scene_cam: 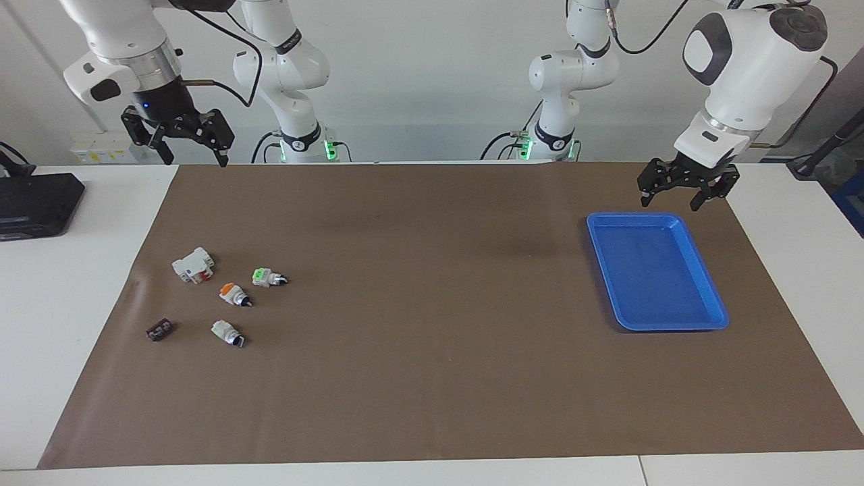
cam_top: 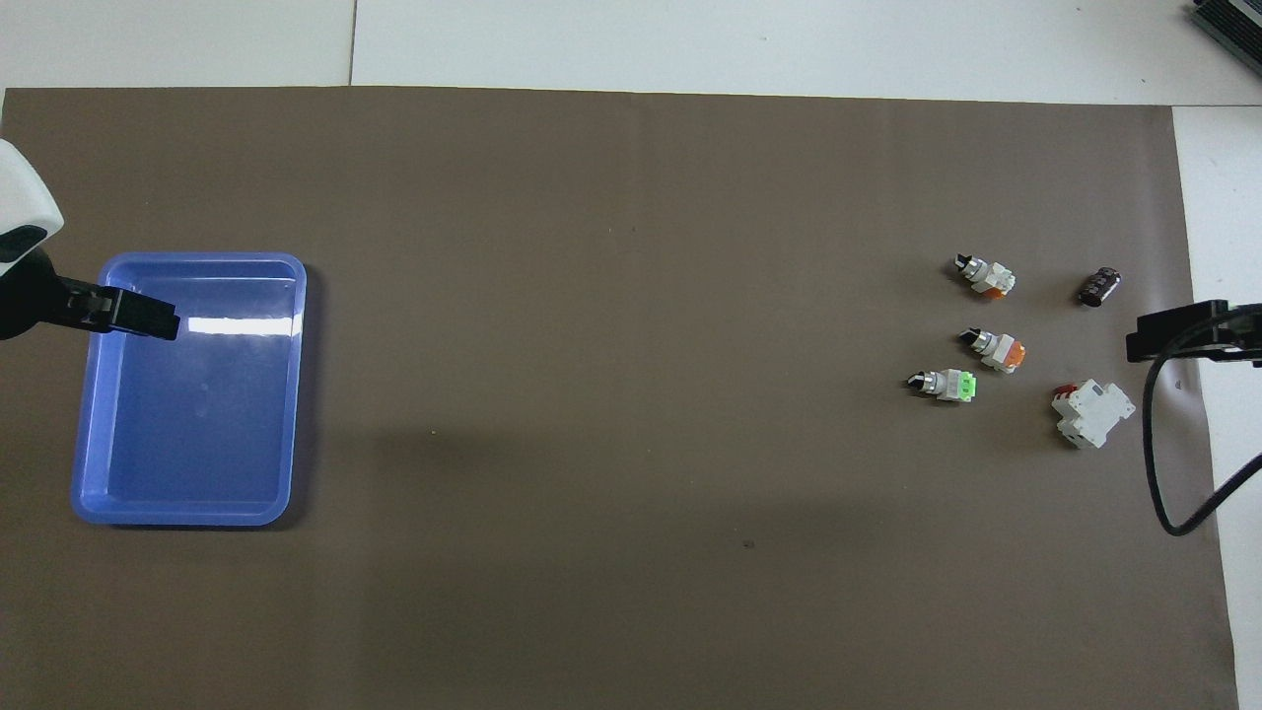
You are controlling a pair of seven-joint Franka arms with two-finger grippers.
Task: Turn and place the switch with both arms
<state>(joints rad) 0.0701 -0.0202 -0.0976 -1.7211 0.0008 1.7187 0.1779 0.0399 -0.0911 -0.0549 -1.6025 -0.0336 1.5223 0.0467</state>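
A: Where's the small white switch with the green block (scene_cam: 269, 277)?
B: Lying on the brown mat (scene_cam: 432, 378), at two o'clock from the orange-ended switch (scene_cam: 233, 293).
A: And the grippers?
B: Left gripper (scene_cam: 682, 194) hangs spread wide, holding nothing, over the blue plastic tray (scene_cam: 709, 321). Right gripper (scene_cam: 181, 143) likewise, raised.

I'm looking at my two glossy white arms (scene_cam: 742, 61) with grey joint rings, black cables looping off them, green lights glowing at their bases, each wearing a black skeletal tool (scene_cam: 688, 189).
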